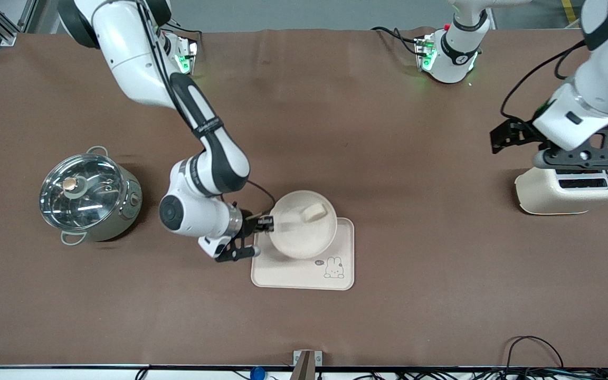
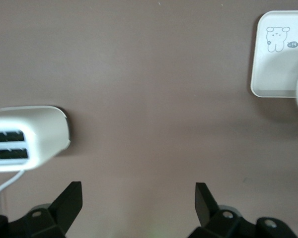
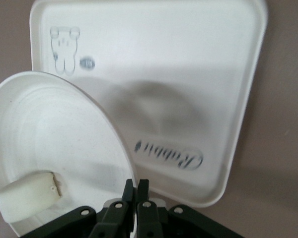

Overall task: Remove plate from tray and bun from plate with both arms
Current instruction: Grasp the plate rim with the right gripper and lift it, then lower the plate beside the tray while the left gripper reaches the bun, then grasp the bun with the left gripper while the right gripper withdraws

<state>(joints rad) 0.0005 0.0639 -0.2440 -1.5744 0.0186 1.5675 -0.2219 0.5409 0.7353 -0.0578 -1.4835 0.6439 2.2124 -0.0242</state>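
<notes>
Front view: high, across the table, looking down at both bases at 12 o'clock. Left wrist view looks down from well above, catching toaster and tray. Right wrist view sits close over tray and plate; all three share the tray

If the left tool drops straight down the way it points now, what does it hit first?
Probably bare table: the left tool hangs open over brown surface, with the toaster just to one side. Depth is unclear, so a finger might graze the toaster.
</notes>
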